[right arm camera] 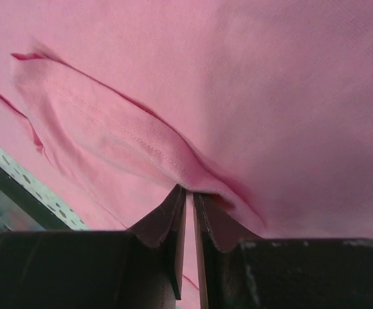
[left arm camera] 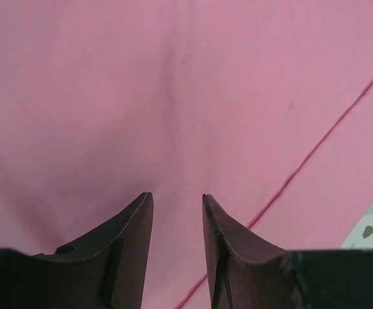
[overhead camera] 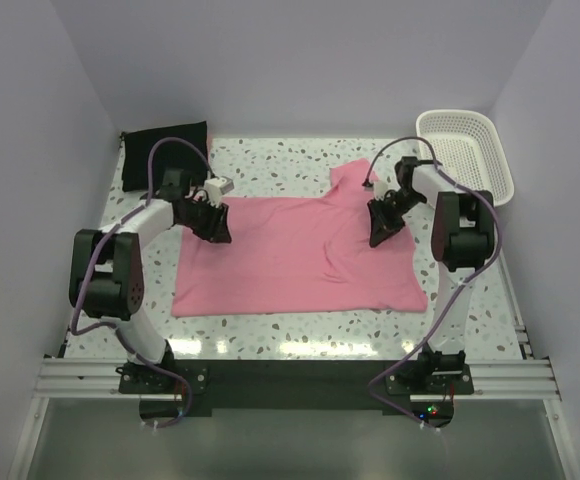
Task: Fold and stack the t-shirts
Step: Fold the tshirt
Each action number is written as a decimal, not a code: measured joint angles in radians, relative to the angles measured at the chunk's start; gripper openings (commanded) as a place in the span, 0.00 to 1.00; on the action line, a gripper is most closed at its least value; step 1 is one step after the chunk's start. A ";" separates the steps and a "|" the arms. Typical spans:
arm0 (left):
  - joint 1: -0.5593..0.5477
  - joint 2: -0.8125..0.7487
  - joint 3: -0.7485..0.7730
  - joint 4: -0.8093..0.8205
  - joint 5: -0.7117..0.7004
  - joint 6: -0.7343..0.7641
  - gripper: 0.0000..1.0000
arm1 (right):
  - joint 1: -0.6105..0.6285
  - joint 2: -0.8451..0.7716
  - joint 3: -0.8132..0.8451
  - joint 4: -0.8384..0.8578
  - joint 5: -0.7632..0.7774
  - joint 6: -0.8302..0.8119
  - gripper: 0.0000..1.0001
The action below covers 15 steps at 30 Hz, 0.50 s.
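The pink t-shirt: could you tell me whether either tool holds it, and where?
The right tool pinches a raised fold of the pink t-shirt near its right edge; the left tool stands open over it, holding nothing.

Mid tabletop [overhead camera: 290, 335] covered by pink shirt [overhead camera: 280, 255]. Far corners taken by black shirt [overhead camera: 165, 145], basket [overhead camera: 467, 150]. Near strip, far middle seen bare.

Spread t-shirt [overhead camera: 290, 255] lies at centre — folded garment [overhead camera: 165, 145] behind it left, basket [overhead camera: 465, 150] behind right
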 measured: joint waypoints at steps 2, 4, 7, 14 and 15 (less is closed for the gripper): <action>0.020 0.025 -0.003 -0.003 -0.014 0.013 0.41 | -0.001 -0.008 -0.019 0.012 -0.003 0.002 0.16; 0.038 0.045 -0.020 -0.004 -0.031 0.031 0.40 | 0.000 -0.030 -0.055 0.029 -0.005 0.002 0.17; 0.050 0.049 -0.074 -0.012 -0.048 0.061 0.40 | 0.005 -0.077 -0.137 0.051 -0.005 -0.002 0.18; 0.048 0.009 -0.117 -0.063 -0.023 0.138 0.42 | 0.011 -0.172 -0.291 0.025 0.006 -0.044 0.31; 0.048 0.009 -0.113 -0.086 -0.014 0.157 0.43 | 0.011 -0.172 -0.286 0.012 0.005 -0.053 0.36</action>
